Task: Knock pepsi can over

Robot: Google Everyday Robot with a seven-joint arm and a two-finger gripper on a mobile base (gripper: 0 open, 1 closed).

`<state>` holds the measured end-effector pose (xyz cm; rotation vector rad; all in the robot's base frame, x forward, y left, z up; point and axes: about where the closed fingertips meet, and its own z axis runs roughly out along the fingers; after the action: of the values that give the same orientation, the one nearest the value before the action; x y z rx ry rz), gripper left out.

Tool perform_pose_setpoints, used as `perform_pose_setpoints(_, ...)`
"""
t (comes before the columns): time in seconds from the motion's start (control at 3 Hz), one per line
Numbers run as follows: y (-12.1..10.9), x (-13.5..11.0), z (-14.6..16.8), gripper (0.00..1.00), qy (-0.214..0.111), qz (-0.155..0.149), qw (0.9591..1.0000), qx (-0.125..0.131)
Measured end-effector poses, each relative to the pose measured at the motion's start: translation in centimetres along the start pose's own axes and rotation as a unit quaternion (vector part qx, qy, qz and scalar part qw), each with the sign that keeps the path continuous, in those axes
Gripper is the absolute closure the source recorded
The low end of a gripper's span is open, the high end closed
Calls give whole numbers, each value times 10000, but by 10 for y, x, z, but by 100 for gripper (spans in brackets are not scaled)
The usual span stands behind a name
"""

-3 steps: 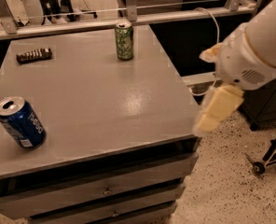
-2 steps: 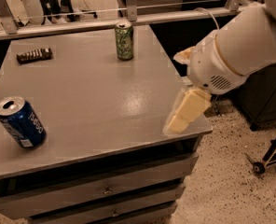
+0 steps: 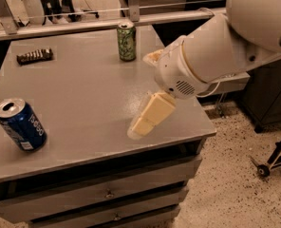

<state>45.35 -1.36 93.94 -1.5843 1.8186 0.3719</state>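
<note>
The blue pepsi can [image 3: 21,124] stands upright near the front left corner of the grey table [image 3: 83,94], its silver top showing. My gripper [image 3: 144,122], cream-coloured on the end of the white arm [image 3: 211,56], hangs low over the front right part of the table. It points down and to the left. It is well to the right of the pepsi can, with bare tabletop between them, and touches nothing.
A green can [image 3: 126,41] stands at the back of the table. A dark wrapped snack bar [image 3: 34,56] lies at the back left. A metal rail [image 3: 83,25] runs behind the table. Drawers [image 3: 107,194] sit below its front edge. Speckled floor and a wheeled stand [image 3: 273,160] are at the right.
The arm has swung left, carrying the gripper from beyond the table's right edge to over its front right part, closer to the pepsi can. The cans have not moved.
</note>
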Motion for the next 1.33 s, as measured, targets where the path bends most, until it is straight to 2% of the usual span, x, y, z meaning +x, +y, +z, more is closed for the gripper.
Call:
perform_pose_setpoints(0.33, -2, -21, 48, 0, -439, -113, 9990, 9)
perform_pose_setpoints(0.67, -2, -55, 110, 0, -1119, -174, 9934, -171)
perform_pose_setpoints(1.0, 5, -80, 143, 0, -1478, -54, 9882, -389)
perform_pose_setpoints(1.33, 16, -105, 167, 0, -1757, 161, 9817, -711)
